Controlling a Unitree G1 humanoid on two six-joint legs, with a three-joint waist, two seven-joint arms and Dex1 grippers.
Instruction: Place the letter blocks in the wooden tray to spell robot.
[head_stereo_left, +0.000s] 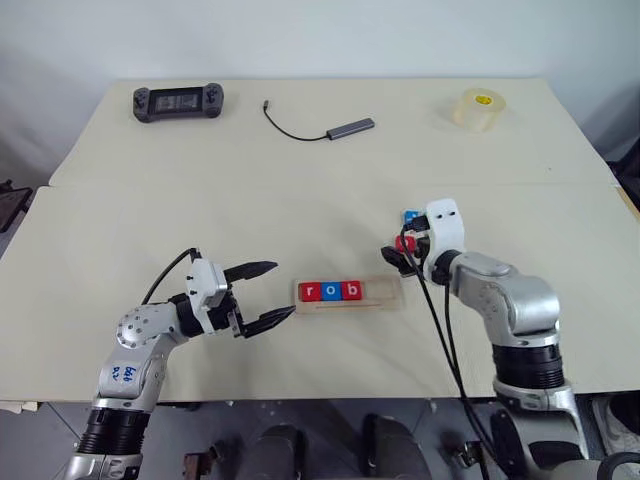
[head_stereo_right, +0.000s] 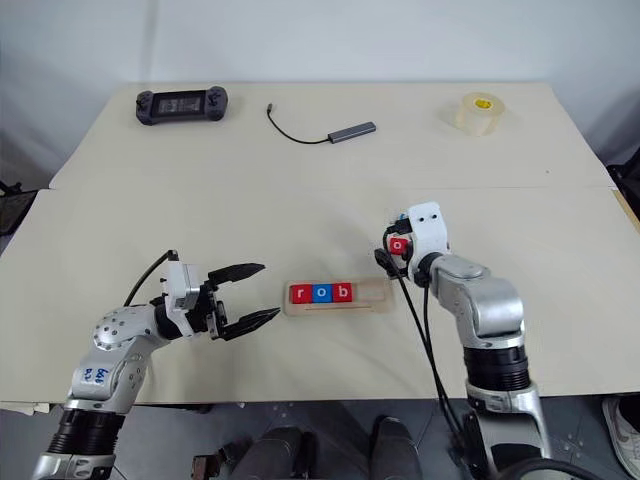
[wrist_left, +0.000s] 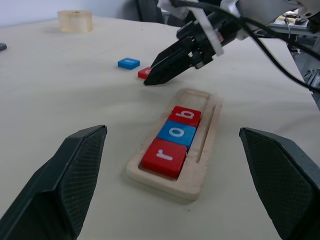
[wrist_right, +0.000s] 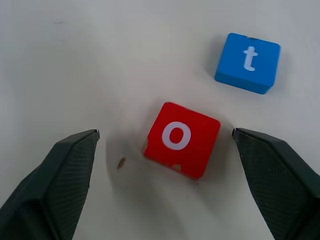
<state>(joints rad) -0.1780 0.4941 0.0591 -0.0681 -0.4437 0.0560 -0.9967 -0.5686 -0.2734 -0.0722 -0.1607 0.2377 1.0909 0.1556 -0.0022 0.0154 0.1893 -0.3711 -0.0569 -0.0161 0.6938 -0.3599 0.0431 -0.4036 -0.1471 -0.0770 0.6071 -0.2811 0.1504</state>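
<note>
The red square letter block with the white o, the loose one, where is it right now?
The red o block lies on the table between the right gripper's open fingers, beside the blue t block, beyond the wooden tray's empty end.

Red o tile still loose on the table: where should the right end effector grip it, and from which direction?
Grip the red o tile across two opposite side edges, coming from above. It lies flat on the table, so only its thin sides offer purchase. The right end effector is open astride it, and the blue t tile lies clear of it, so closing should catch the o alone.
</note>
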